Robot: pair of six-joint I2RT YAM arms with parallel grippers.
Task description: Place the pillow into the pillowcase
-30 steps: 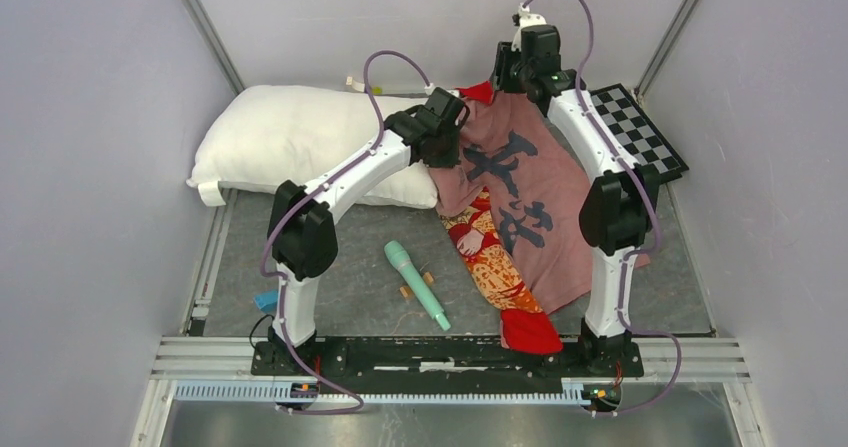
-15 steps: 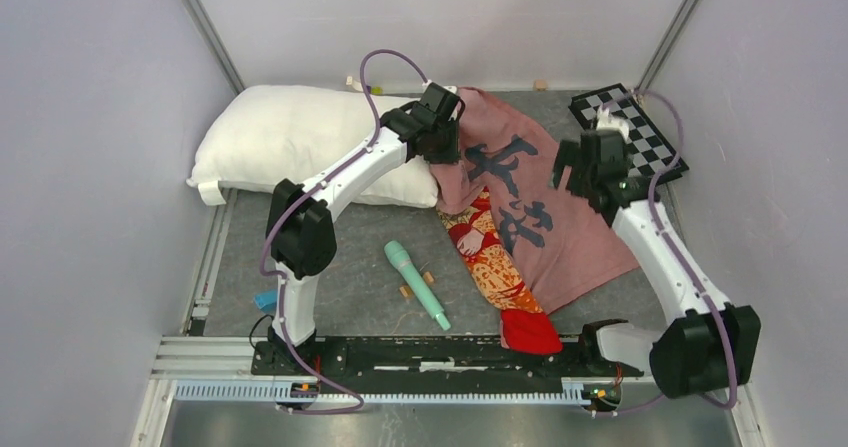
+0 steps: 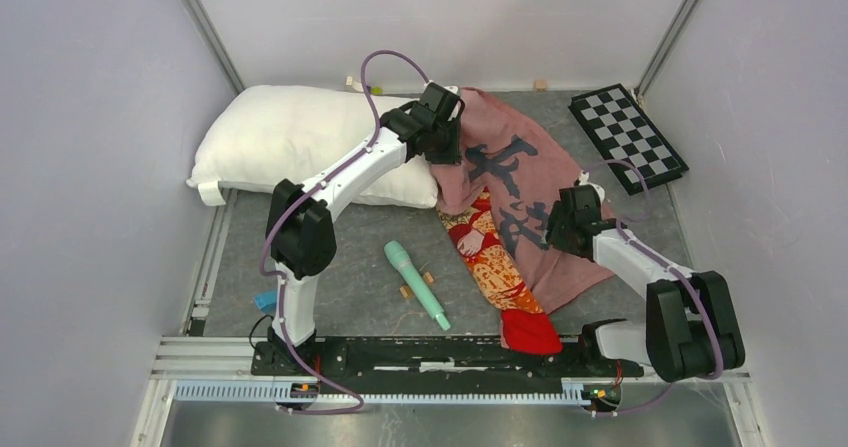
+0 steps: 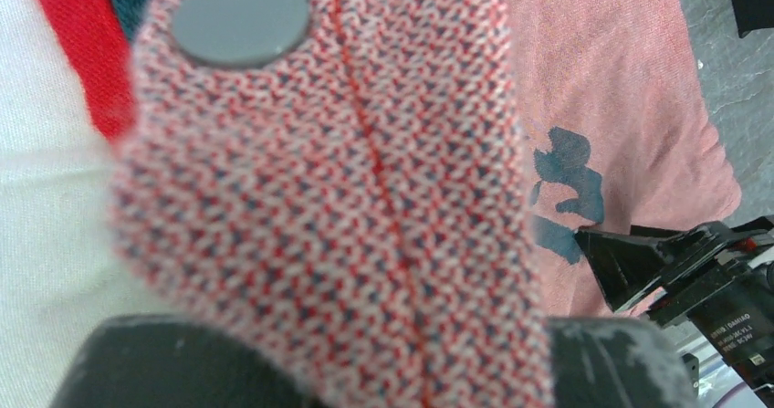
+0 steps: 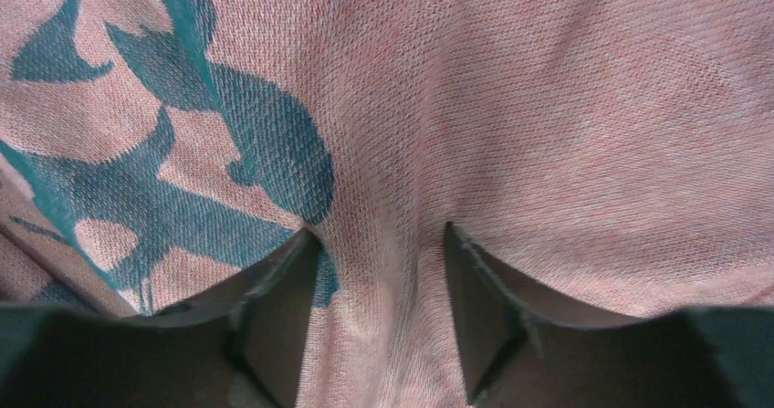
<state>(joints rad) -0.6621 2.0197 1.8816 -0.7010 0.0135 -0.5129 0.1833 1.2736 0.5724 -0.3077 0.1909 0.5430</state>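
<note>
The left jaws are clamped on a fold of the pillowcase at its far left corner. In the left wrist view the pinched cloth stands up out of the jaws and fills the lens, a red-and-white weave with a red seam running up it and a grey round disc near its top. Beyond those jaws and to their right, the rest of the pillowcase spreads flat on the counter, its faded pink side up with dark brush-like marks.

The pillow lies just to the left of the left jaws, outside the pillowcase, its right end touching the held corner. From the left wrist it shows as white cloth beside the fold.

The right jaws are down on the pink cloth nearer the bases, beside the lower dark mark. They stand apart, both fingers pressed against the pillowcase, with a low ridge of cloth raised in the gap but not pinched.

Left of the right jaws, the bright red-orange printed side shows from under the pink layer. A teal wand-shaped object lies further left. A checkerboard sits far beyond the right jaws, clear of the cloth.
</note>
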